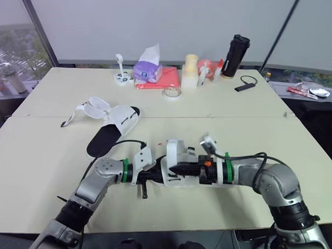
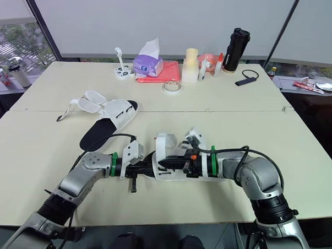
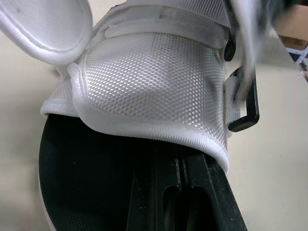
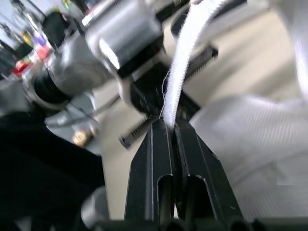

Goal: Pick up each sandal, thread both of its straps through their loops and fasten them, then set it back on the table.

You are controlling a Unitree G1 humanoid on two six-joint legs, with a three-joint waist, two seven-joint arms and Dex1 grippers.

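Left eye view: the held sandal (image 1: 177, 153) sits low over the near middle of the surface (image 1: 221, 132), with an arm at each end. Its long axis runs across the robot, from one gripper to the other. The left gripper (image 1: 152, 176) meets the held sandal's left end. The right gripper (image 1: 171, 169) reaches over it from the right end, so the right arm looks nearer to the straps. The second sandal (image 1: 113, 128) lies beyond the held sandal and to its left, flat on the surface, straps open and not fastened. Well beyond the held sandal, along the far edge, stand a tissue pack (image 1: 148, 68) with one tissue sticking up and a black flask (image 1: 235, 56) with its lid on. Next to them is a pale cup (image 1: 190, 70) whose contents I cannot tell.

Left wrist view: the left jaws are pressed close together and run over the black footbed (image 3: 77, 192), under the white mesh upper (image 3: 154, 86). Their tips are hidden there, so what they nip is unclear. A black loop (image 3: 245, 110) hangs at the side of the upper, with a white strap running into it.

Right wrist view: the right jaws pinch a white strap (image 4: 185, 53), which rises from between them toward the left arm's wrist. As I judge it, the coming move turns on pulling this strap end on through that loop while the left arm steadies the sole.
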